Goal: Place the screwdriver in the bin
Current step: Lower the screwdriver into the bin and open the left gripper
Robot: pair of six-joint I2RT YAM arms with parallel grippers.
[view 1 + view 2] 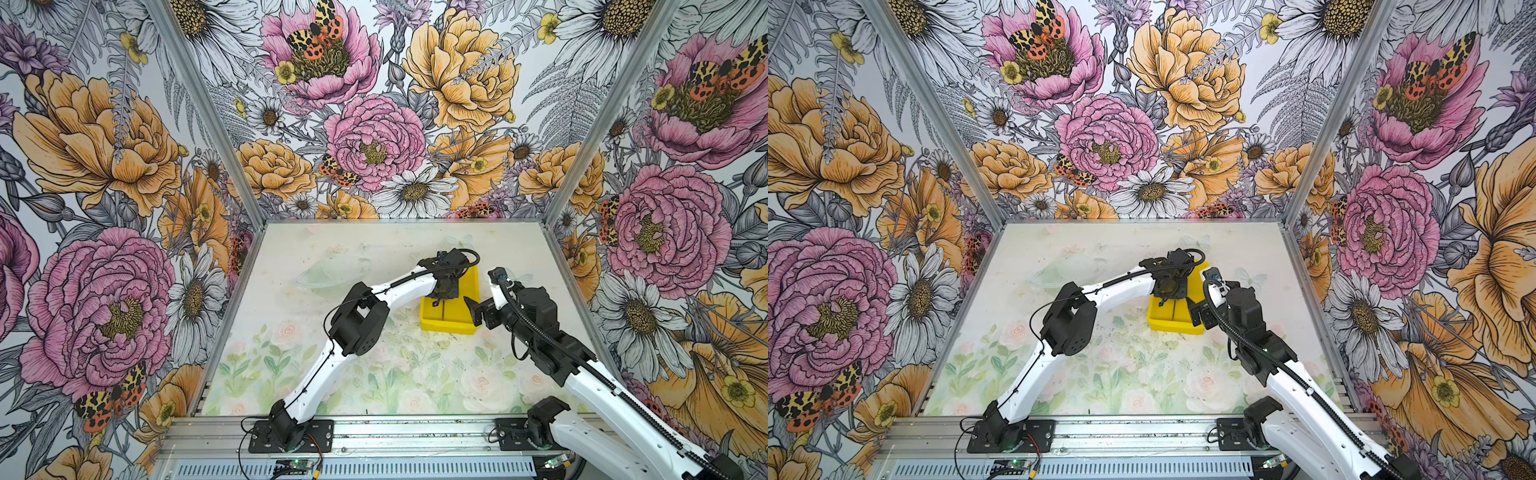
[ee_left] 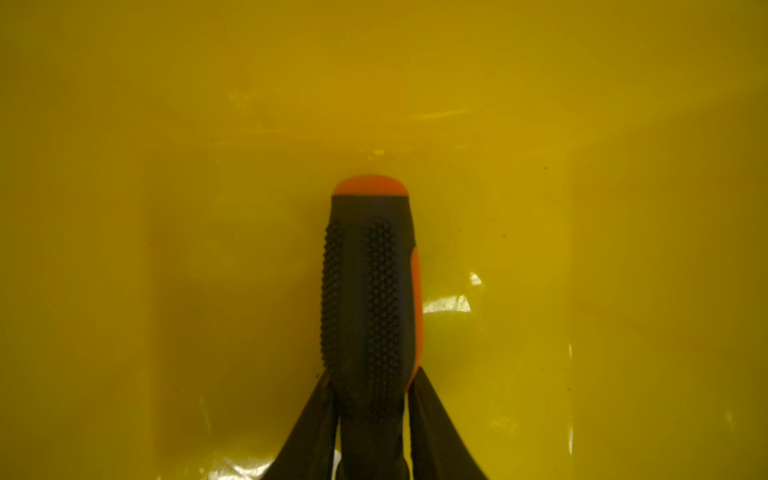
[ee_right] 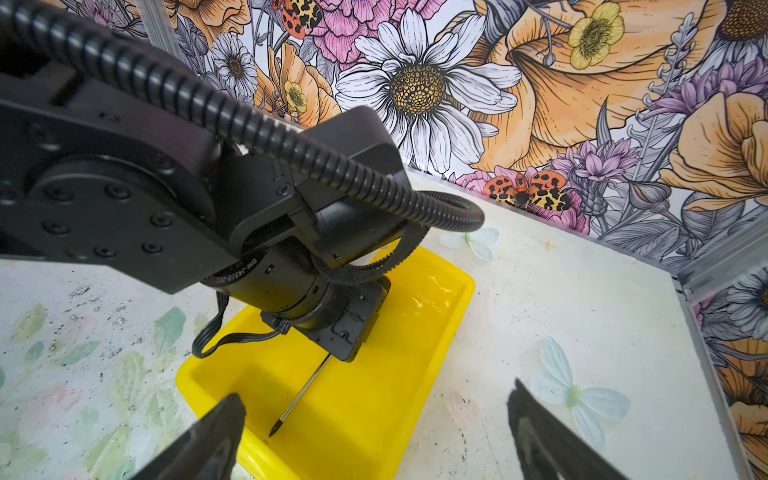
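Note:
The yellow bin point(image 1: 449, 326) point(image 1: 1177, 326) lies right of the table's middle. My left gripper point(image 2: 372, 374) point(image 1: 445, 289) is down inside the bin point(image 2: 166, 166), shut on the screwdriver's point(image 2: 370, 291) black and orange handle, with both fingertips against its sides. The handle lies low over the bin floor. In the right wrist view the thin metal shaft point(image 3: 299, 395) slopes out from under the left wrist, its tip resting on the bin floor point(image 3: 374, 415). My right gripper point(image 3: 376, 419) point(image 1: 478, 311) hovers open and empty at the bin's near right corner.
Floral walls close in the table point(image 1: 332, 374) on three sides, with a metal rail point(image 1: 374, 432) along the front. The left arm point(image 1: 357, 316) reaches across the middle towards the bin.

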